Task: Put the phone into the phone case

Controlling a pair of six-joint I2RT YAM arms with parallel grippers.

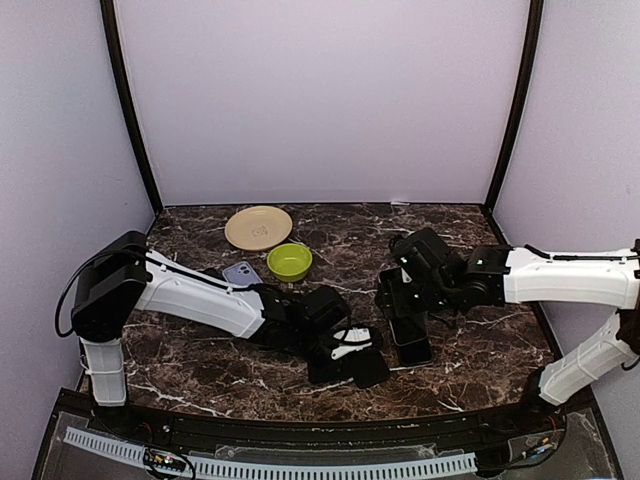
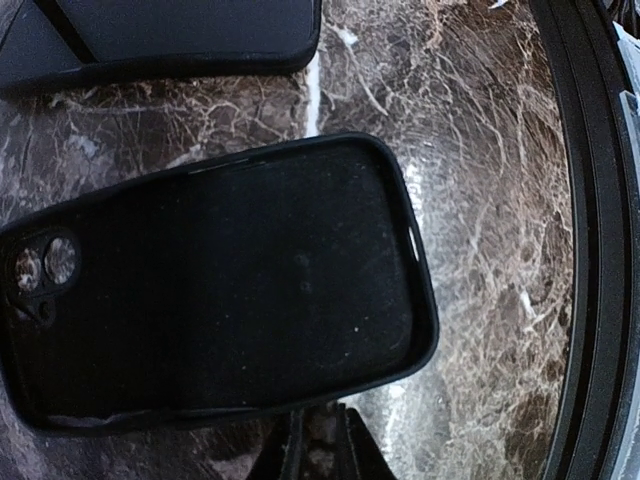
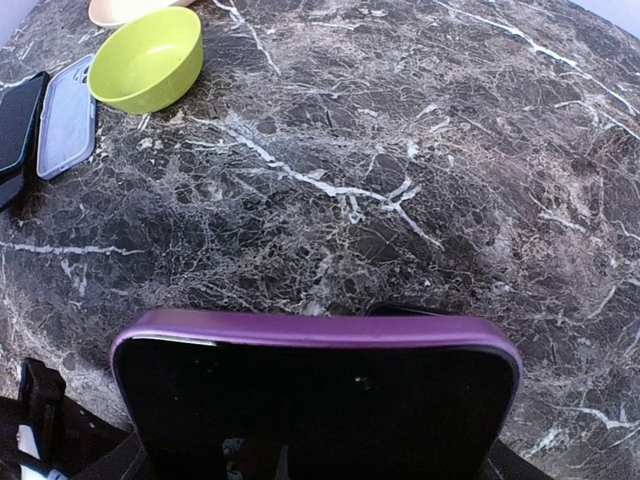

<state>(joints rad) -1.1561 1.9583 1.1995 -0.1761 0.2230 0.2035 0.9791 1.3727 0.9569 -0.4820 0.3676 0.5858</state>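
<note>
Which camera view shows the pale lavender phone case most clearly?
The right wrist view: the phone case lies there nearly whole, beside the green bowl. The top external view shows it small, close against the left arm. The left wrist view does not show it.

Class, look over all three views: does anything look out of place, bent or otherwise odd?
The black case at the left gripper seems to have a wavy, buckled near rim. The lavender case lies unused beside the green bowl.
</note>
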